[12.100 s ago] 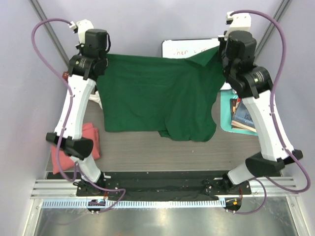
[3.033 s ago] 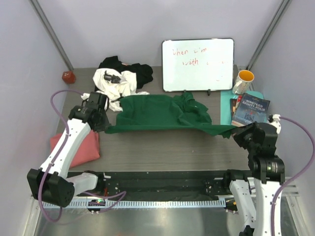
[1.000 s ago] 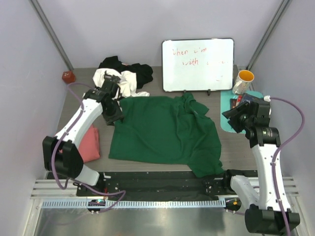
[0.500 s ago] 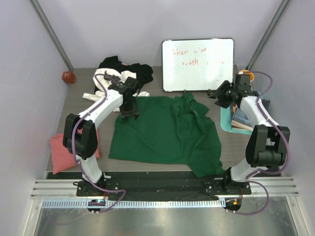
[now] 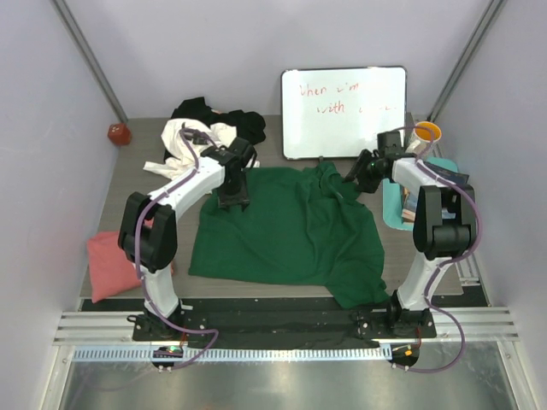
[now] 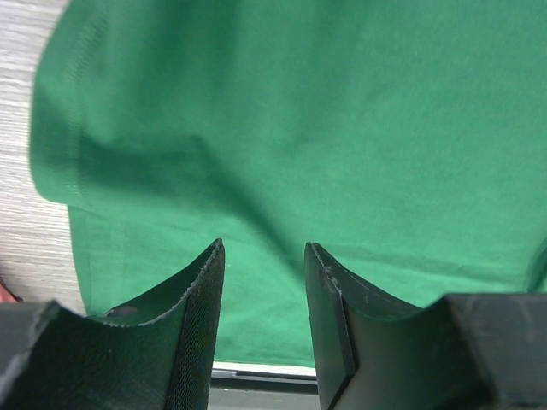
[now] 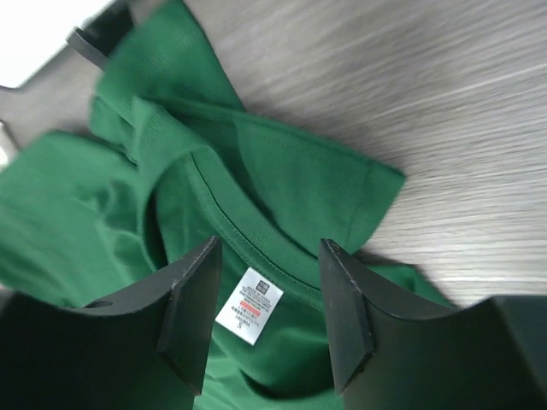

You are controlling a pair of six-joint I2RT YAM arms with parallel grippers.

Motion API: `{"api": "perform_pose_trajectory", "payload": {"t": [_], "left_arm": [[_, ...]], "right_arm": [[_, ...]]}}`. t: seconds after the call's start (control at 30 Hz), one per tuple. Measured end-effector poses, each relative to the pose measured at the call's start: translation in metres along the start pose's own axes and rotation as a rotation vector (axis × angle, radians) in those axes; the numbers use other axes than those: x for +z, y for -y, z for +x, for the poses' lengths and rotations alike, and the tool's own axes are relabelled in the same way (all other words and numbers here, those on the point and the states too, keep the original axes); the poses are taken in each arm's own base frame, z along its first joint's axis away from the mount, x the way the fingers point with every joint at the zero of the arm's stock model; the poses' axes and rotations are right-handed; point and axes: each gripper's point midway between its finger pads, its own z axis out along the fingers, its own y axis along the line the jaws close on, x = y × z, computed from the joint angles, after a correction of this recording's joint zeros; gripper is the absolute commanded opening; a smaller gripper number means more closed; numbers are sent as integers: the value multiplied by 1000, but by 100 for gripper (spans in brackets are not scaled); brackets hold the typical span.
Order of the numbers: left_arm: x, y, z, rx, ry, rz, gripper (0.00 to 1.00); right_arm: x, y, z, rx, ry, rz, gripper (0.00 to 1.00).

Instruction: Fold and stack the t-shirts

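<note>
The dark green t-shirt (image 5: 286,231) lies spread flat in the middle of the table, its collar bunched at the far right. My left gripper (image 5: 232,195) hovers open over the shirt's far left part; in the left wrist view its fingers (image 6: 195,299) frame bare green cloth (image 6: 342,128). My right gripper (image 5: 352,173) stands open over the collar (image 7: 248,231), with the white label (image 7: 249,305) showing between its jaws. The salmon pink t-shirt (image 5: 113,263) lies at the near left. White (image 5: 190,147) and black (image 5: 244,124) t-shirts sit crumpled at the far left.
A whiteboard (image 5: 342,111) stands at the back, with an orange-lined mug (image 5: 425,135) to its right. A teal mat (image 5: 395,205) with books lies under the right arm. A small red ball (image 5: 118,133) rests at the far left edge.
Both arms came down from high above the table: the left also moved sideways toward the middle, the right almost straight down to the collar. The shirt, held up by both grippers before, now lies on the table.
</note>
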Motion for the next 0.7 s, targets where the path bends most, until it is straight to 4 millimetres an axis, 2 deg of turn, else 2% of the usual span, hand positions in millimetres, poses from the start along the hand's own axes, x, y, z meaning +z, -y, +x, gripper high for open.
{"api": "perform_pose_trajectory", "payload": {"t": [0.07, 0.2, 0.27, 0.3, 0.4, 0.53, 0.7], "left_arm": [[2, 1, 4, 8, -4, -1, 40], [5, 4, 12, 29, -15, -6, 33], [8, 8, 16, 45, -20, -7, 10], [9, 11, 17, 49, -22, -6, 0], [19, 20, 30, 93, -50, -15, 0], [38, 30, 53, 145, -114, -32, 0], [54, 27, 88, 183, -211, -57, 0]], "right_arm": [[7, -1, 10, -13, -26, 11, 43], [19, -1, 23, -36, -61, 45, 36], [26, 1, 24, -41, -68, 68, 32], [29, 3, 23, -41, -68, 78, 27], [40, 12, 22, -36, -72, 127, 18], [42, 17, 14, -34, -54, 168, 16], [45, 20, 5, -40, -32, 210, 15]]}}
